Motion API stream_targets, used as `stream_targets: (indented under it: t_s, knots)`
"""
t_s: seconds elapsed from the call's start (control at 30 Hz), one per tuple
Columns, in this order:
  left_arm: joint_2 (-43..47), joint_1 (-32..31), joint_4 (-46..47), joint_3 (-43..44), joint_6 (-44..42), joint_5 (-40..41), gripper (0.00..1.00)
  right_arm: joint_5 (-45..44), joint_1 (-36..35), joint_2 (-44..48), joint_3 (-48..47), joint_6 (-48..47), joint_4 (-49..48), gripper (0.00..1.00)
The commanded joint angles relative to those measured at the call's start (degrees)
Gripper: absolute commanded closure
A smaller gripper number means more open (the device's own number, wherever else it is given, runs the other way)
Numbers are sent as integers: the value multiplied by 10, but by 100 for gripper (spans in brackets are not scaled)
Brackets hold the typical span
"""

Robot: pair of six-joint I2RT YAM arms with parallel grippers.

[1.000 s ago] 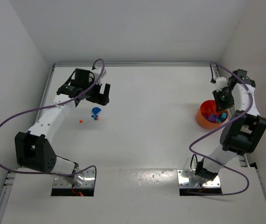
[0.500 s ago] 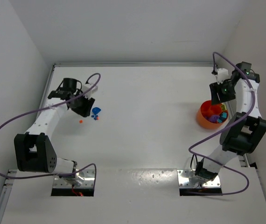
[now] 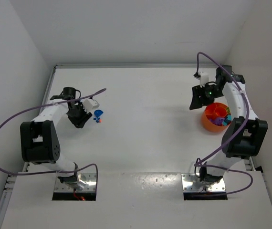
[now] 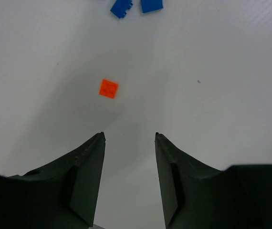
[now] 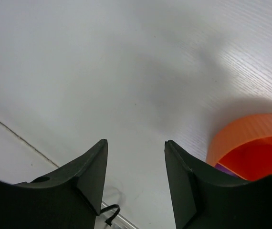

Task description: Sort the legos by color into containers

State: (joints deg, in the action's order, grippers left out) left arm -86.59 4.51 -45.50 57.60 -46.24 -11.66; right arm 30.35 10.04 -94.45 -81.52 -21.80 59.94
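I see a white table (image 3: 145, 143) under both arms. My left gripper (image 4: 129, 136) has its jaws spread and empty. An orange lego (image 4: 109, 88) lies just ahead of them, with blue legos (image 4: 121, 7) farther ahead. My right gripper (image 5: 136, 142) is spread and empty too, the orange tub (image 5: 243, 133) just beyond its right jaw.

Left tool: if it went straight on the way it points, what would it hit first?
Probably the orange lego, lying on the table just ahead of the left tool, a little off-centre of its open jaws. Its height above the table is unclear.
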Motion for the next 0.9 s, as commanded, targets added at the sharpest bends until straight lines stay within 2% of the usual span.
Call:
stream_targets:
  t_s: [0.0,0.2,0.37,0.87]
  knots:
    - [-48,6,37,36,-55,18,48,25,-17,22,7,28,-31,49]
    - [-102,11,37,63,-96,-2,48,15,-35,28,22,47,-47,49]
    - [-155,11,37,98,-96,-2,49,9,-46,28,22,53,-53,49]
    - [-194,11,42,93,-102,4,52,-1,-62,17,22,63,-53,49]
